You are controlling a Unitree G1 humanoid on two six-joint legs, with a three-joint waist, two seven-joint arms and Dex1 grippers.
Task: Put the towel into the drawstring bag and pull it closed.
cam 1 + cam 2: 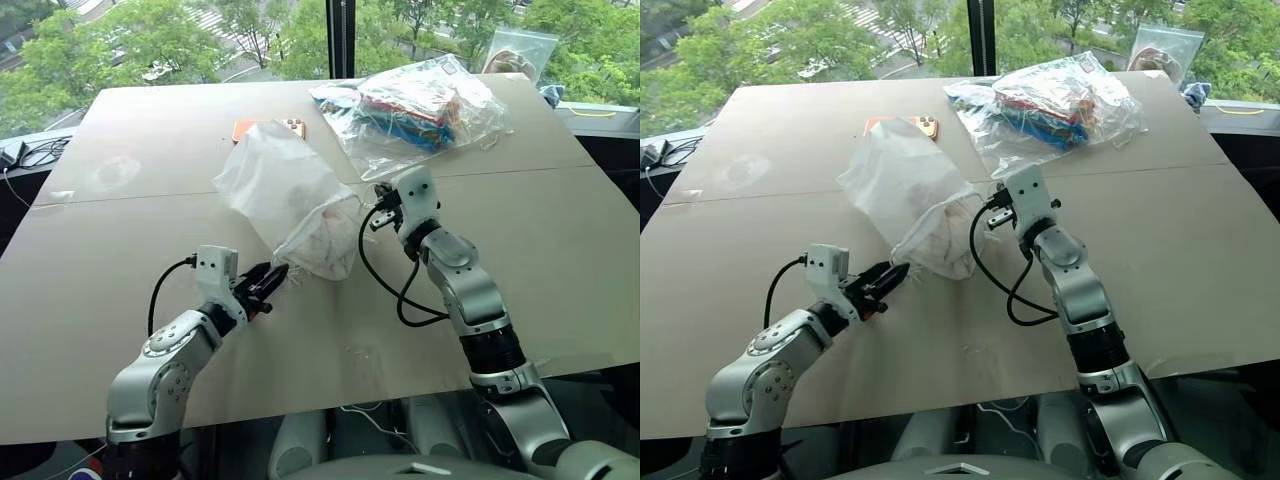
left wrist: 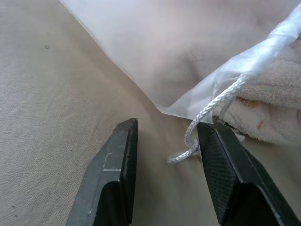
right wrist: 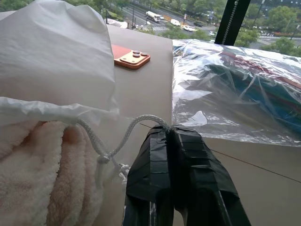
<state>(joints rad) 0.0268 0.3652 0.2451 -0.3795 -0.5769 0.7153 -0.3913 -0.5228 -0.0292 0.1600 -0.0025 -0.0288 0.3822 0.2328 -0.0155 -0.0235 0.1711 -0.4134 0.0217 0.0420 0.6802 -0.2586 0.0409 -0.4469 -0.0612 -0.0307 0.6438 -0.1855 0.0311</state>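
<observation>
On desk (image 1: pixel 120 300), left gripper (image 2: pixel 164 141) is hanging spread, cord (image 2: pixel 207 117) lying between fingers; right gripper (image 3: pixel 170 134) is pinching cord.

Table (image 1: pixel 120 300): tan, matte top, taking up most of the head views. A thin seam (image 1: pixel 560 172) is running straight across it from side to side. A faint pale smudge (image 1: pixel 112 172) is showing on the far left part. Daylight is lying evenly over the surface, with a soft sheen.

Window (image 1: pixel 150 40) is standing just behind the far edge, split by a dark upright frame (image 1: pixel 340 38). Green trees (image 1: pixel 590 40) and a stretch of road (image 1: pixel 215 20) are showing below outside.

Black cables (image 1: pixel 30 152) are lying on a dark ledge off the far left corner.
</observation>
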